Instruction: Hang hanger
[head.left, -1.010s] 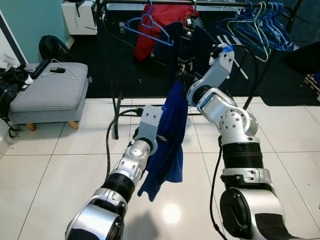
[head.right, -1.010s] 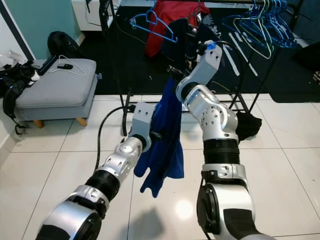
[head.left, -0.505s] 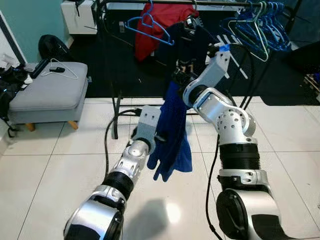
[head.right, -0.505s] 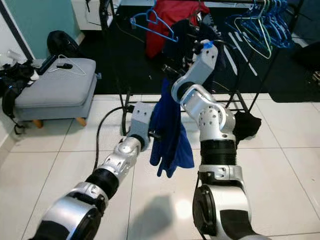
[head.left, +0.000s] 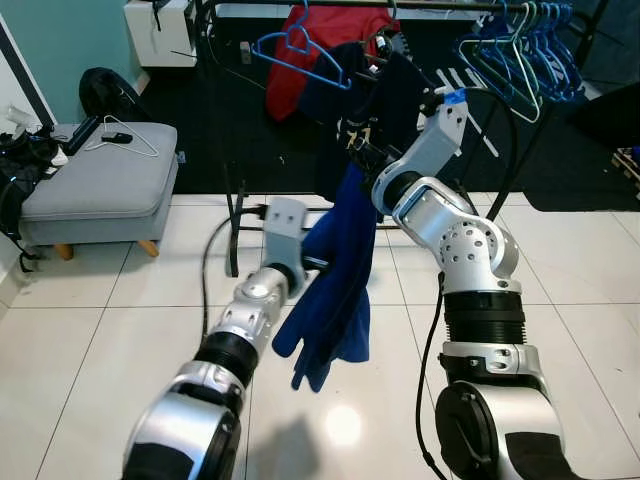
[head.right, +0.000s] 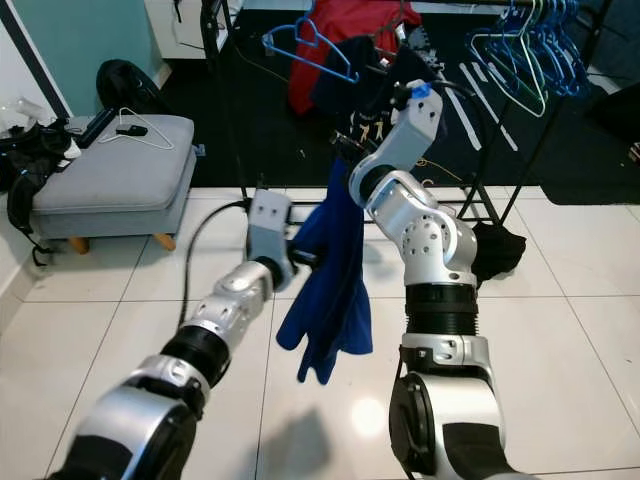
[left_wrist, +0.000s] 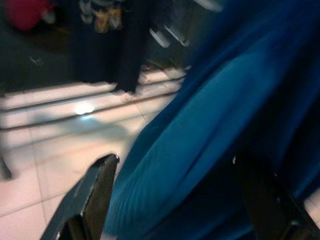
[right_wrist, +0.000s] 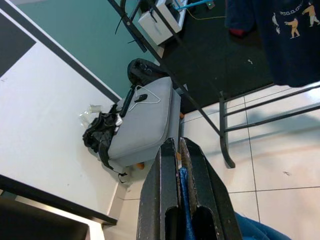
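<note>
Hanger itself was hidden under the blue garment (head.left: 335, 275), so you couldn't pick it out; the garment hung mid-frame over the white tile floor (head.left: 100, 330), in front of the clothes rack (head.left: 232, 150) at 12 o'clock. Your right claw (right_wrist: 178, 165) was pinched nearly closed on the garment's top edge, blue cloth showing between the fingers (right_wrist: 159, 190) in the right wrist view. In the head views that claw sat at the top of the garment, around 12 o'clock of the cloth. Your left claw (left_wrist: 180, 195) was spread wide, fingers (left_wrist: 97, 192) on either side of a fold of the blue cloth, at about 9 o'clock of the garment's middle. Rack behind carried a red garment (head.left: 320, 45), a dark printed shirt (head.left: 375, 100), one blue hanger (head.left: 300, 50) and a bunch of blue hangers (head.left: 525, 45) at 1 o'clock. Grey ottoman (head.left: 95, 190) sat at 10 o'clock, a white wire hanger (head.left: 125, 140) lying on it.
</note>
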